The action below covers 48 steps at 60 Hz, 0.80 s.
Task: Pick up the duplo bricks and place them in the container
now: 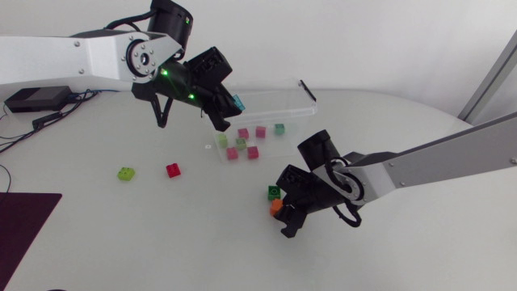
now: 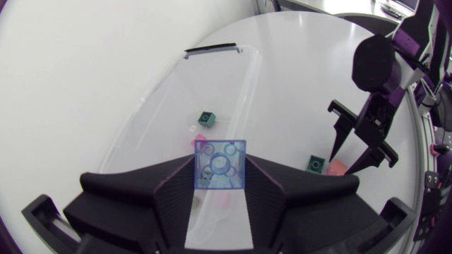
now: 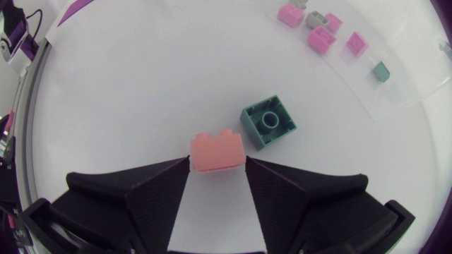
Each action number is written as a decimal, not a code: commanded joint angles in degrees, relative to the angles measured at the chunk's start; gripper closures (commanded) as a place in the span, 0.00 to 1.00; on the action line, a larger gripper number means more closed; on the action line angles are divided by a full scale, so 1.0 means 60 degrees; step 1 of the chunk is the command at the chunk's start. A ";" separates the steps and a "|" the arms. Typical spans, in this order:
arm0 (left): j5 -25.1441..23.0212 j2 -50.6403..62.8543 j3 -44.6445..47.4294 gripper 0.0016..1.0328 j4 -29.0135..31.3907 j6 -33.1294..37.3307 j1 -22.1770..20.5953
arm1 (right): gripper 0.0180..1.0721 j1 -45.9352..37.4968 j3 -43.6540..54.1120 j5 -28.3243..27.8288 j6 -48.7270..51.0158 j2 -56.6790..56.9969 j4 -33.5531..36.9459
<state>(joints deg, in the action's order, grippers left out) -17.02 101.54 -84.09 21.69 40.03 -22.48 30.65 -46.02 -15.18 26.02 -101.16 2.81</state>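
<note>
Currently the blue brick [image 2: 220, 164] is being held clamped between the left jaws, hanging over the open container [image 1: 295, 113]. Pink and green bricks [image 1: 253, 152] are lying inside it.

The right jaws are being pressed against the orange brick [image 3: 217, 152] from both sides, by the look of it. That brick is sitting on the bench [image 1: 161, 242]. The dark green brick [image 3: 268, 121] is lying just ahead of it, near but apart. The lime brick [image 1: 126, 173] and red brick [image 1: 174, 170] are lying loose and untouched, well apart from the container.

Risks being flagged (judgement only):
- The blue brick is being carried well above the container floor. If it is released from there, a bounce off the bricks below and over the low wall is being considered likely.
- The orange brick is being gripped only at the very tips of the right jaws. Slipping or twisting on lift is being expected if the squeeze is light.
- The dark green brick is sitting close enough that it could be nudged away during the lift, which would spoil the next pick.
- Both arms are being aimed at one container. A clash is being risked if the right arm is brought in while the left arm is hanging over it.
- The container is looking light, so a touch on its rim could shove it.
</note>
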 commanded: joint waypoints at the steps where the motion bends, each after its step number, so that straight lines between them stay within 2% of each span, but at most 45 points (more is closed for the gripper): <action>1: 0.0082 0.0509 -0.0633 0.80 -0.0217 -0.0388 0.0114 | 0.72 0.0018 0.0023 -0.0004 0.0160 -0.0087 0.0103; 3: 0.0141 0.0670 -0.0794 0.80 -0.0232 -0.0432 0.0143 | 0.74 0.0018 0.0082 -0.0004 0.0160 0.0015 0.0089; 24: 0.0463 0.2062 -0.2098 0.77 -0.0700 -0.0856 0.0451 | 0.75 -0.0202 0.0360 -0.0004 0.0175 0.1905 0.0792; 28: 0.0492 0.2193 -0.2229 0.61 -0.0700 -0.0886 0.0509 | 0.75 -0.0363 0.0243 -0.0004 0.0190 0.2271 0.1026; 29: 0.0521 0.2281 -0.2288 0.47 -0.0700 -0.0915 0.0568 | 0.75 -0.0436 0.0155 -0.0004 0.0190 0.2447 0.1158; 31: 0.0565 0.2311 -0.2332 0.36 -0.0700 -0.0915 0.0597 | 0.75 -0.0509 0.0038 -0.0004 0.0204 0.2637 0.1304; 32: 0.0653 0.2340 -0.2361 0.23 -0.0700 -0.0915 0.0612 | 0.75 -0.0568 -0.0035 -0.0004 0.0204 0.2725 0.1392; 33: 0.0683 0.2355 -0.2361 0.19 -0.0700 -0.0915 0.0612 | 0.75 -0.0641 -0.0108 -0.0019 0.0204 0.2813 0.1465; 34: 0.0727 0.2369 -0.2361 0.12 -0.0700 -0.0900 0.0641 | 0.75 -0.0685 -0.0182 -0.0019 0.0204 0.2886 0.1524; 37: 0.0756 0.2355 -0.2361 0.05 -0.0686 -0.0900 0.0714 | 0.75 -0.0832 -0.0445 -0.0034 0.0248 0.3062 0.1758; 48: 0.0800 0.1901 -0.2112 0.05 -0.0613 -0.0900 0.1198 | 0.75 -0.1213 -0.1353 -0.0136 0.0321 0.3311 0.2286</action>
<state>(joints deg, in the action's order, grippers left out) -12.73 114.48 -96.14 17.93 35.73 -16.82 24.27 -51.24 -15.40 26.76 -82.13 15.25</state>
